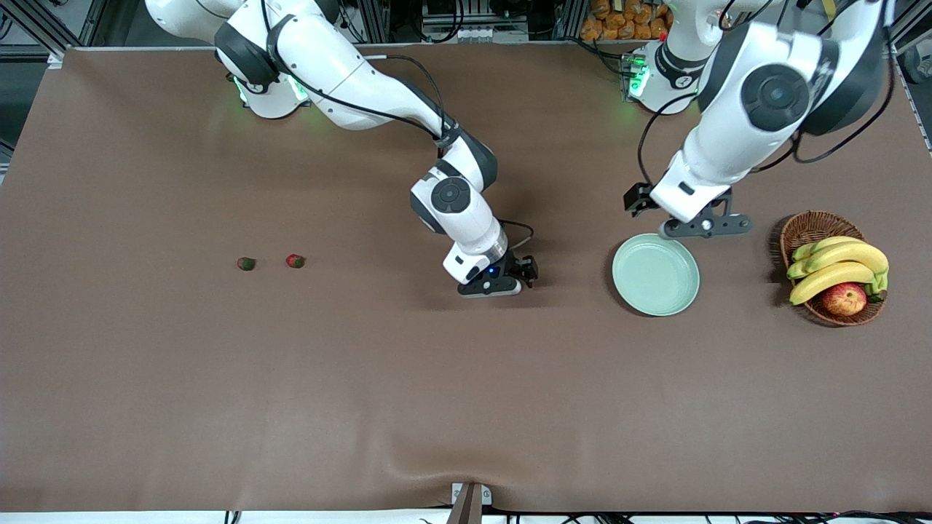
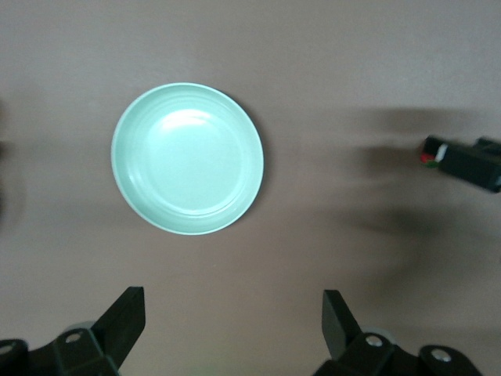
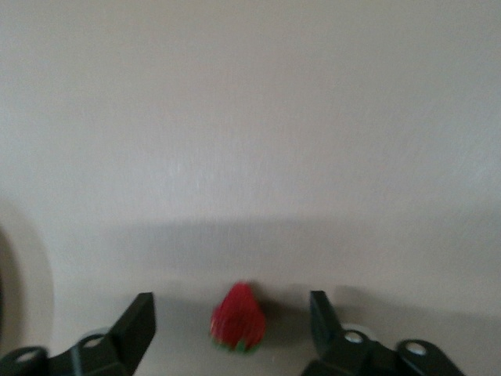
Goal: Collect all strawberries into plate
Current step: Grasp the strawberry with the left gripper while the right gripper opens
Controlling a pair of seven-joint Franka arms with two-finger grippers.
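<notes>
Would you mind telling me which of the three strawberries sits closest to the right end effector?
The strawberry lying on the table between the open fingers of the right end effector. The other two strawberries lie together, well off toward the right arm's end of the table.

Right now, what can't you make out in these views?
- Front view: third strawberry hidden under the right gripper; only the wrist views show it.
- Front view: two loose strawberries too small for detail.
- Left wrist view: right gripper blurred, cut by edge.

- A brown cloth (image 1: pixel 291 378) covered the table.
- Metal framing (image 1: pixel 44 22) stood along its far edge.
- Orange items (image 1: pixel 626 22) sat there.
</notes>
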